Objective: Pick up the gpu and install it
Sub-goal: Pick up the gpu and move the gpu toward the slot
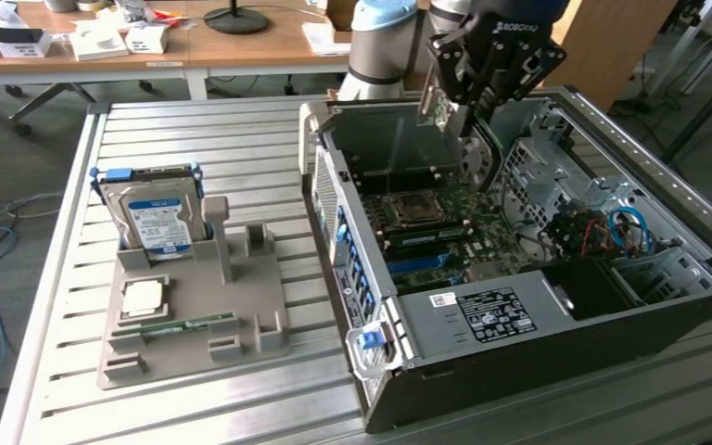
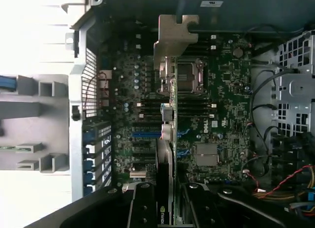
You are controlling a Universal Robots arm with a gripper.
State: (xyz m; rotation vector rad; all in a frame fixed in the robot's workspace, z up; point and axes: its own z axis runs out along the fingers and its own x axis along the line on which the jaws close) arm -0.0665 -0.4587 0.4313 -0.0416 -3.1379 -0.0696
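Slatted table, desks behind, gpu aloft

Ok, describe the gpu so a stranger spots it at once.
Find the open computer case on the exterior view's right. Over its motherboard hangs the gripper, with the gpu clamped edge-on in its jaws. Unlike the boxy blue-labelled hard drive in the grey holder, it is a thin card with a pale bracket.

- The gpu shows a green board edge and a pale metal bracket.
- The gripper is black.
- The motherboard is dark green, speckled with silver parts.
- The hard drive is silver with a blue-and-white label.
- The holder is plain grey.
- The counter is pale grey with ridged stripes.
- The cables are red and blue.
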